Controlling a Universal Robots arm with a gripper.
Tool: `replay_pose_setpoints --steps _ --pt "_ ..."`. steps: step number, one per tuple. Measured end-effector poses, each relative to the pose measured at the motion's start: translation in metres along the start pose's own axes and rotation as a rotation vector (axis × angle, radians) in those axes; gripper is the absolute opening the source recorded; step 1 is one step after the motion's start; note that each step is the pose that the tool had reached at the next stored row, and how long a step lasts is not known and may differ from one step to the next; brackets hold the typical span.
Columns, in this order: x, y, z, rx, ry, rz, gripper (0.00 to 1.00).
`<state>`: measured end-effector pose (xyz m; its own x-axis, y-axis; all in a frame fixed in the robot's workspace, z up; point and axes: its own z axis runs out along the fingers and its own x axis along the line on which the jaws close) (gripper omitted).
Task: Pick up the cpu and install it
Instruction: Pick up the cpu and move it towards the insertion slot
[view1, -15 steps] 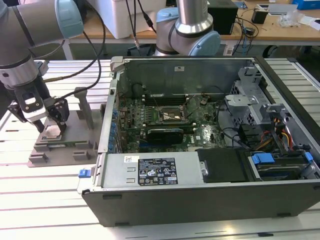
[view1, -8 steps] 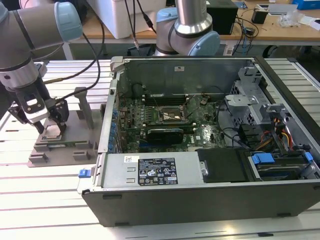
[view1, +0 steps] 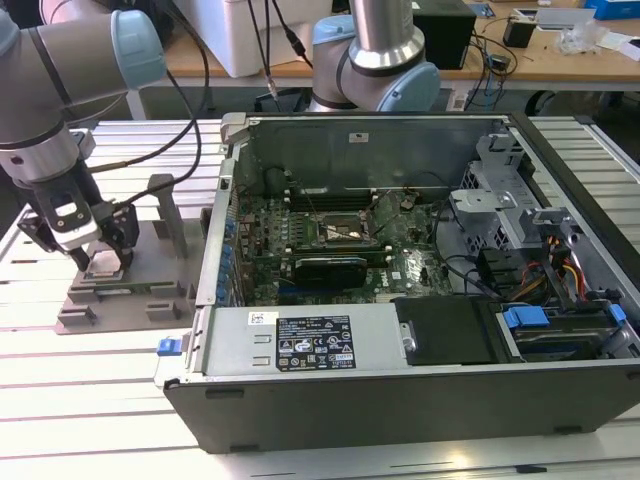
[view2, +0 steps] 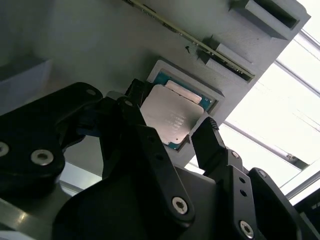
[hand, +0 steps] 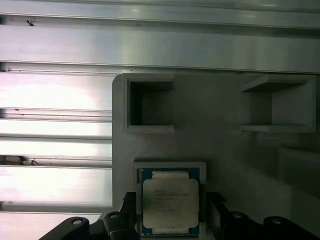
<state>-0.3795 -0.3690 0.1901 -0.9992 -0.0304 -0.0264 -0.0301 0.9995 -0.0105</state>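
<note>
Sitting flat in a square pocket of the grey fixture block (hand: 215, 100), the cpu (hand: 170, 205) shows its shiny silver top. The gripper (view2: 172, 112) hangs right over it with its two black fingers (view2: 212, 145) spread apart, one on each side of the cpu, holding nothing. The open computer case (view1: 400, 380) stands on the metal table (view1: 80, 400), toward the exterior view's right.

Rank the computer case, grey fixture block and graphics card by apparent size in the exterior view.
1. computer case, largest by far
2. grey fixture block
3. graphics card, smallest, seated inside the case
</note>
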Motion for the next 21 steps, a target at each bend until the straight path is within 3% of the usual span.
replay_pose_setpoints --steps 5,6,8,21 --pt "0.0000 0.0000 0.0002 -0.0001 -0.0002 0.000 0.66" --pt "0.0000 0.0000 0.0003 -0.0001 0.0000 0.000 0.58" --pt "0.0000 0.0000 0.0003 0.0000 0.0000 0.000 0.54" --pt "-0.0003 0.0003 -0.0003 -0.0004 -0.0012 0.000 0.54"
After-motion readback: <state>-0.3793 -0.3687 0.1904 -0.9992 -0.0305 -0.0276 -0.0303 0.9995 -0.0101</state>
